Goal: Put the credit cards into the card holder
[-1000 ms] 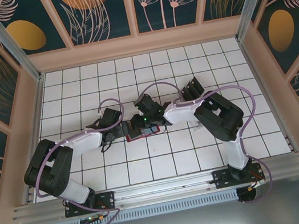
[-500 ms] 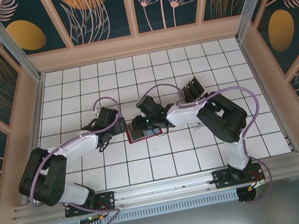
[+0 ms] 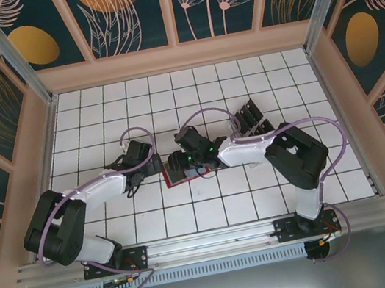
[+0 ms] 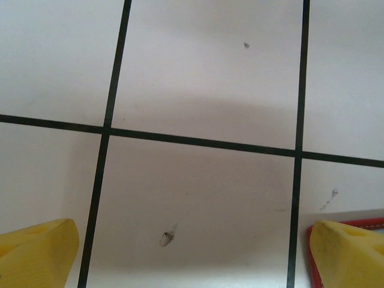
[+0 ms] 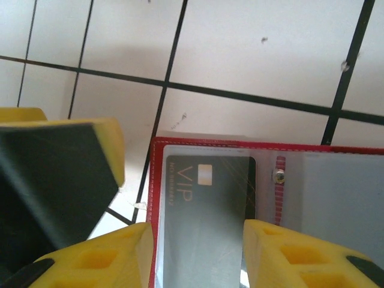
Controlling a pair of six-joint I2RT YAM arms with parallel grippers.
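Top external view: over the last second the left arm's elbow has swung out toward the left side and its wrist has drawn back a little, while the right arm's elbow has swung out toward the right side. The card holder [image 3: 187, 178] lies open in the middle of the table, shifted slightly toward the left arm. The right gripper [image 5: 198, 255] hangs over it with its jaws part-way apart, wider than a second ago and pinching nothing. Beneath them a dark card [image 5: 207, 204] marked VIP sits under a clear pocket of the holder. The left gripper [image 4: 192, 258] is spread to its widest and empty, one finger at the holder's red corner. The rack [image 3: 251, 114] stands behind the right forearm. Bare tiles lie open toward the far wall and along the near edge.
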